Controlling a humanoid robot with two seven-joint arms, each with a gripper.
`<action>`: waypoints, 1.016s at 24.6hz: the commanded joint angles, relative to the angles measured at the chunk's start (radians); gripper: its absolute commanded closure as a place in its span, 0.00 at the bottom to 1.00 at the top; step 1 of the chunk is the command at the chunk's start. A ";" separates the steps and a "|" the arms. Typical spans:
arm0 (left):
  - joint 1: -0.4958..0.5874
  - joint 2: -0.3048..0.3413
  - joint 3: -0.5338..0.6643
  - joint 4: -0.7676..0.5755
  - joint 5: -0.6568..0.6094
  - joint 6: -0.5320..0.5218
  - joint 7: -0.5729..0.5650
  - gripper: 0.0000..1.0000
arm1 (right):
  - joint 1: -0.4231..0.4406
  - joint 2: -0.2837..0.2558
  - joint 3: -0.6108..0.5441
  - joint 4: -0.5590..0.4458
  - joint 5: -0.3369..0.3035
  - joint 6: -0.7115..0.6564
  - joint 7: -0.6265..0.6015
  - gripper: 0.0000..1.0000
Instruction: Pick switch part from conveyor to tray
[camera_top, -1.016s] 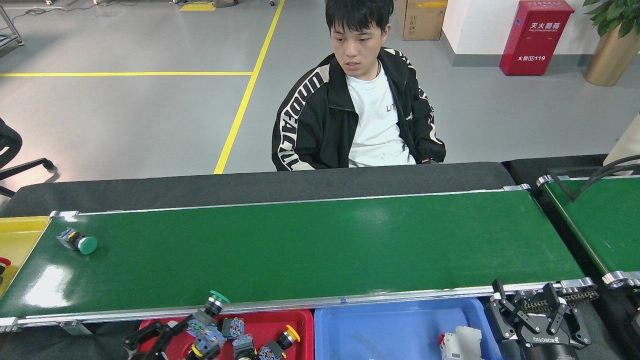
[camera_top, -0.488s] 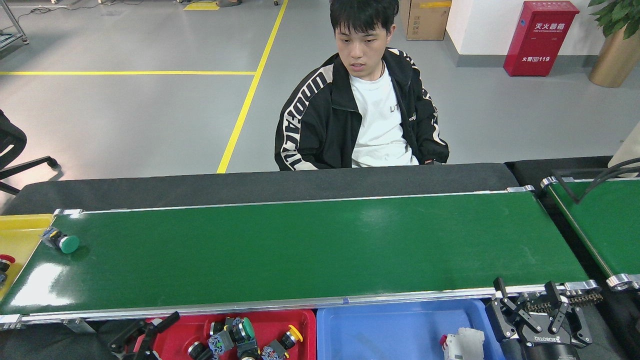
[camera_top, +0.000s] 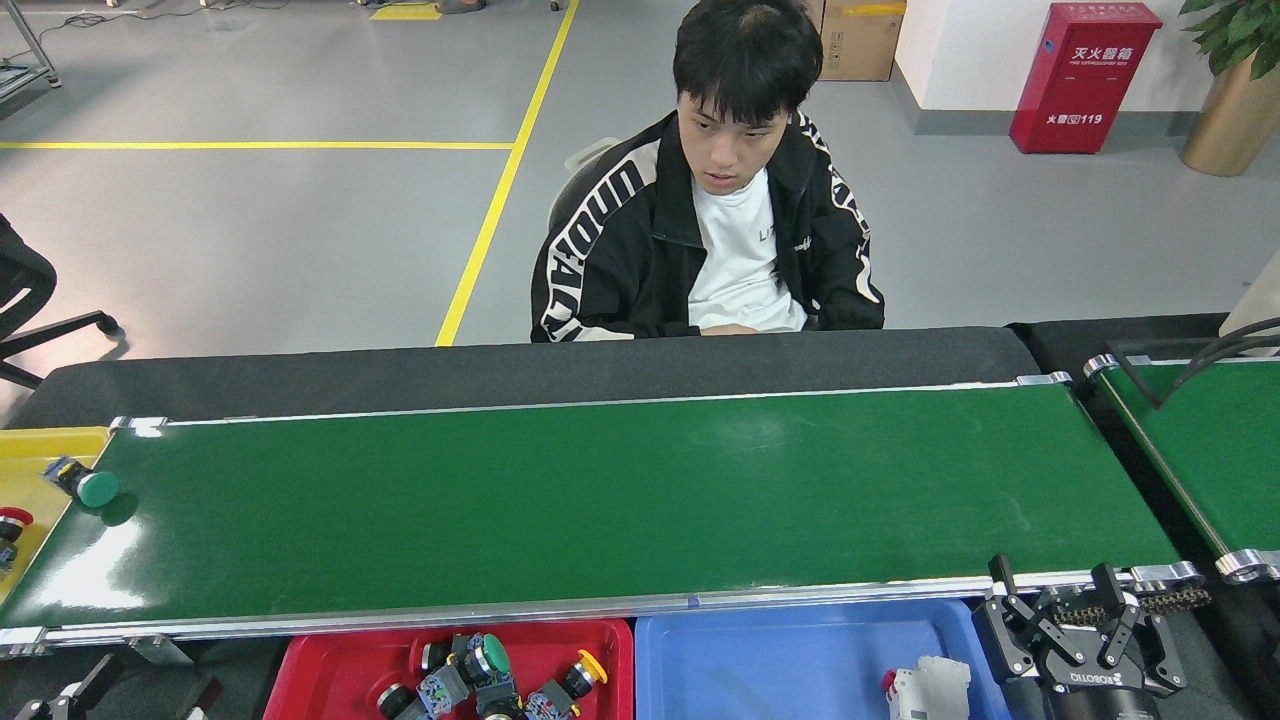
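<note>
The conveyor (camera_top: 620, 490) is a wide dark-green belt with silver rails across the middle. One switch part (camera_top: 84, 484) with a green cap lies at the belt's far left end, by the roller. Below the near rail, a red tray (camera_top: 320, 665) holds several switch parts (camera_top: 480, 675). My left gripper (camera_top: 75, 692) shows only as dark pieces at the bottom-left edge, left of the red tray, and its jaws are mostly cut off. My right gripper (camera_top: 1060, 605) stands open and empty at the bottom right, next to the blue tray.
A blue tray (camera_top: 780, 655) holds a white part (camera_top: 925, 688). A yellow bin (camera_top: 40, 450) at the left end holds a red-capped part (camera_top: 12, 520). A person sits behind the belt. A second green belt (camera_top: 1215, 450) stands at the right.
My left gripper let go of a green-capped switch part in the red tray and drew back down-left. The part on the belt rode left to its end. The person leaned forward.
</note>
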 joint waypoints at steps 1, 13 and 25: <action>-0.006 -0.003 0.011 0.001 0.021 0.053 -0.006 0.00 | -0.003 -0.002 -0.006 -0.015 -0.002 -0.002 -0.008 0.01; -0.021 -0.016 0.021 0.007 0.065 0.117 -0.003 0.00 | -0.003 -0.005 -0.004 -0.019 -0.002 -0.002 -0.005 0.00; -0.029 -0.008 0.008 0.001 0.064 0.122 -0.005 0.00 | 0.134 -0.006 -0.034 -0.056 -0.001 -0.056 -0.048 0.00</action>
